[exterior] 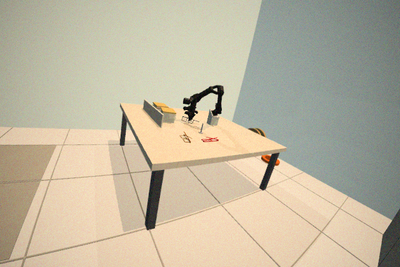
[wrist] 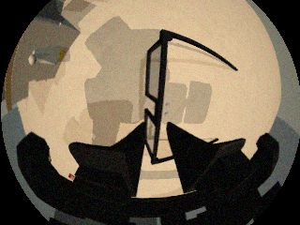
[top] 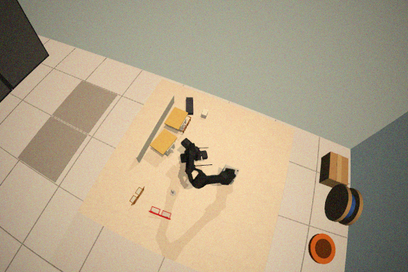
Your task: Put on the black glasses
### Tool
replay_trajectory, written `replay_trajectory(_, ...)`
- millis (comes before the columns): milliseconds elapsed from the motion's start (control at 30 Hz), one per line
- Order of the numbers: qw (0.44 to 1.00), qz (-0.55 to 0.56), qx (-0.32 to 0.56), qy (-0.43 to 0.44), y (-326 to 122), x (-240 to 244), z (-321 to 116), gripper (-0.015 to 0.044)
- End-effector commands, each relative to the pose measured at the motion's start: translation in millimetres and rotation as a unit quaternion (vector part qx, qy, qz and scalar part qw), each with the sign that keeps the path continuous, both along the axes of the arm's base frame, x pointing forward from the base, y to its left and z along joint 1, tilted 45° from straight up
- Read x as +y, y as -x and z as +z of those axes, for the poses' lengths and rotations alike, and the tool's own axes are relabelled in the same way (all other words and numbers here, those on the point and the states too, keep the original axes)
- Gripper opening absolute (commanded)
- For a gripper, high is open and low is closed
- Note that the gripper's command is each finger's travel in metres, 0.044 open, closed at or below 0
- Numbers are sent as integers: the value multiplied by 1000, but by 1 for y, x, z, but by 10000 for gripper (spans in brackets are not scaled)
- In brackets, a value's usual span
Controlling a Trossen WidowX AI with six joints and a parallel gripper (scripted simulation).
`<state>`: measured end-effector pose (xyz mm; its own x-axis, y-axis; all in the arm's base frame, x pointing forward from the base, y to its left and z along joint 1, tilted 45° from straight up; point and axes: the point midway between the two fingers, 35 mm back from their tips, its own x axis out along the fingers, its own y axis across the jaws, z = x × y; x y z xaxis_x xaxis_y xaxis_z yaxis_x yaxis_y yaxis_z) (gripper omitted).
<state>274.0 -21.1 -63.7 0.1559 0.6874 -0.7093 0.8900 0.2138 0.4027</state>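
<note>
The black glasses (wrist: 162,89) (top: 203,165) stand under my gripper with both temples pointing right in the wrist view. My gripper (wrist: 157,126) (exterior: 190,120) is partly open. Its fingertips stand on either side of the lower lens end of the frame, with a gap visible at each side; the right finger hides part of the lower temple. The display head (wrist: 47,55) with the yellow tag (wrist: 62,56) shows at the upper left of the wrist view. It seems to be under the nearer yellow canopy (top: 163,142) (exterior: 168,109). Its face is too small to read.
A second yellow canopy (top: 176,118) covers the other head, which has brown glasses (top: 186,124) at its front. A grey panel (top: 155,128) (exterior: 152,112) stands behind both. Tan glasses (top: 136,195), red glasses (top: 160,213) and a small post (exterior: 202,127) are on the table.
</note>
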Motion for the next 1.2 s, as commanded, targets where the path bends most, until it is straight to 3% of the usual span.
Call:
replay_trajectory(0, 1000, 0, -1, 0, 0, 0, 1, 100)
replay_trajectory(500, 1000, 0, -1, 0, 0, 0, 1, 0)
replay_trajectory(800, 1000, 0, 0, 1, 0, -8, 7, 0)
replay_trajectory(1167, 1000, -2, 3, 2, 10, -60, 55, 0)
